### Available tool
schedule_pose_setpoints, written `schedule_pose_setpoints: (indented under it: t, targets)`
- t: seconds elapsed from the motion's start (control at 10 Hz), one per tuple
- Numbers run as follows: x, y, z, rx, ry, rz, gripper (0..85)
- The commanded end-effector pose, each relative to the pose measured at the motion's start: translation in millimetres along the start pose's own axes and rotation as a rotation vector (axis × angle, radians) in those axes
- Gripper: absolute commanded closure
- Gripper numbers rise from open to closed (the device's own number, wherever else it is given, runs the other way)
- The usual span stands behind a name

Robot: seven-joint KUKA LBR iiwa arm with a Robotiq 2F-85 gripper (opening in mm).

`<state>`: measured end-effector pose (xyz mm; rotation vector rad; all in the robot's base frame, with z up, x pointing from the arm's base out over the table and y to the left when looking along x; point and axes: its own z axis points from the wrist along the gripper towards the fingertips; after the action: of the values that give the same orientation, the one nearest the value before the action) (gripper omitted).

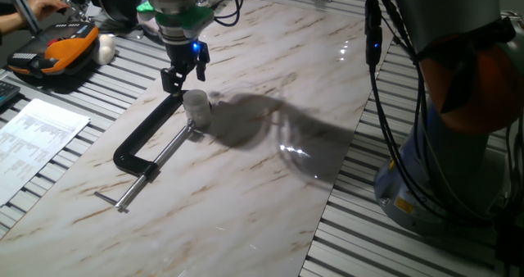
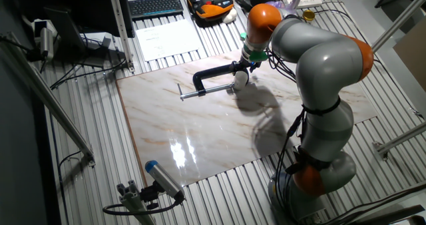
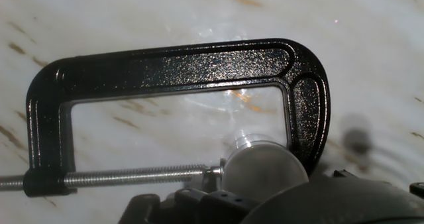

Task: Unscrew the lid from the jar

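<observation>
The jar point(image 1: 197, 115) is small, squat and whitish. It stands on the marble board, held between the screw and the jaw of a black C-clamp point(image 1: 147, 133). The white lid point(image 1: 195, 97) sits on top of it. My gripper point(image 1: 185, 70) hangs just above and behind the lid, with its two black fingers apart and nothing between them. In the hand view the lid point(image 3: 265, 169) is a round pale disc at the bottom, against the clamp's frame point(image 3: 179, 68). In the other fixed view the gripper point(image 2: 247, 66) is over the jar point(image 2: 239, 80).
The clamp's threaded screw and handle bar point(image 1: 135, 187) reach toward the board's front left. An orange and black case point(image 1: 57, 52) with a white lump point(image 1: 106, 47) beside it lies at the back left. Papers point(image 1: 33, 138) lie at the left. The robot base point(image 1: 450, 146) and cables stand at the right.
</observation>
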<state>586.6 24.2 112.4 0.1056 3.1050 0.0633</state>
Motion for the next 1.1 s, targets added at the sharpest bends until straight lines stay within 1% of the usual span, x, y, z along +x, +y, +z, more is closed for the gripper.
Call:
schedule_pose_setpoints:
  t: [0.0,0.2,0.3,0.6,0.8,1.0]
  targets:
    - [0.6,0.4,2.8,-0.008,0.001,-0.005,0.0]
    - [1.2,0.7,8.1,-0.012,-0.002,-0.005,0.0]
    - [1.3,0.8,8.2,-0.014,0.000,-0.006,0.0]
    - [0.9,1.8,7.6,0.008,-0.002,-0.013,0.0]
    - [0.7,1.7,7.5,0.015,-0.002,-0.016,0.0]
    - [0.7,1.6,7.5,0.017,-0.002,-0.016,0.0]
